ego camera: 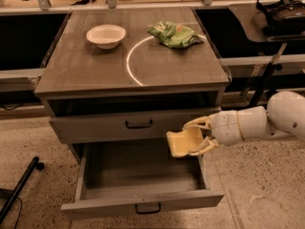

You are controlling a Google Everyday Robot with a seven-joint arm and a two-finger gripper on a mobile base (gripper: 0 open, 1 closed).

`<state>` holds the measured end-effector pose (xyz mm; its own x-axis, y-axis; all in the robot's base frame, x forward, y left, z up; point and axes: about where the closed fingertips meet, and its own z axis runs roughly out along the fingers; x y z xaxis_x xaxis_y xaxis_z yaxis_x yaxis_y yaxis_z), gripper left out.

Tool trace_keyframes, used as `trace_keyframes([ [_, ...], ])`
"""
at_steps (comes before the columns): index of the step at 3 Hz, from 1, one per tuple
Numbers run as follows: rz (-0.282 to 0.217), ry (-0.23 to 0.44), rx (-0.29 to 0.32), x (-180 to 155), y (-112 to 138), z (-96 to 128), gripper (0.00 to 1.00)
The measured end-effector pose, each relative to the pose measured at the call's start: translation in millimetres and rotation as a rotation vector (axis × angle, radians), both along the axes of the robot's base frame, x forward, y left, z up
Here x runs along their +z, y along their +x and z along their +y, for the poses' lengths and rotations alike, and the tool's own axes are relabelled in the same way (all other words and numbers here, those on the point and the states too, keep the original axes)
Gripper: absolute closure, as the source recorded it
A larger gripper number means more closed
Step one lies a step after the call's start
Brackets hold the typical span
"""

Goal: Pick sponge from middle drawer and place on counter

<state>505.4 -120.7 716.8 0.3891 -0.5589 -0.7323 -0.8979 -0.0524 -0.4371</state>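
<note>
My gripper (199, 137) reaches in from the right on a white arm and is shut on the pale-yellow sponge (182, 142). It holds the sponge in the air above the right side of the open middle drawer (143, 202), in front of the shut drawer above it. The drawer's grey tray (138, 168) shows nothing else in it. The counter (90, 68) is the wood-grain cabinet top with a thin white arc (133, 56), higher than the sponge.
A white bowl (106, 35) stands at the counter's back left. A green wrinkled snack bag (175, 34) lies at the back right. A dark side table with a headset (281, 11) stands at the far right. A black bar (19, 187) lies on the floor at left.
</note>
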Motion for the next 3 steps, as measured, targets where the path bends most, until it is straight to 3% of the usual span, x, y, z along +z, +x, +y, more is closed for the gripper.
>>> trace_keyframes([
  [2,-0.139,-0.168,-0.026,102.3,22.6,-4.6,1.0],
  [3,-0.162,-0.184,-0.088,143.3,48.6,-8.0,1.0],
])
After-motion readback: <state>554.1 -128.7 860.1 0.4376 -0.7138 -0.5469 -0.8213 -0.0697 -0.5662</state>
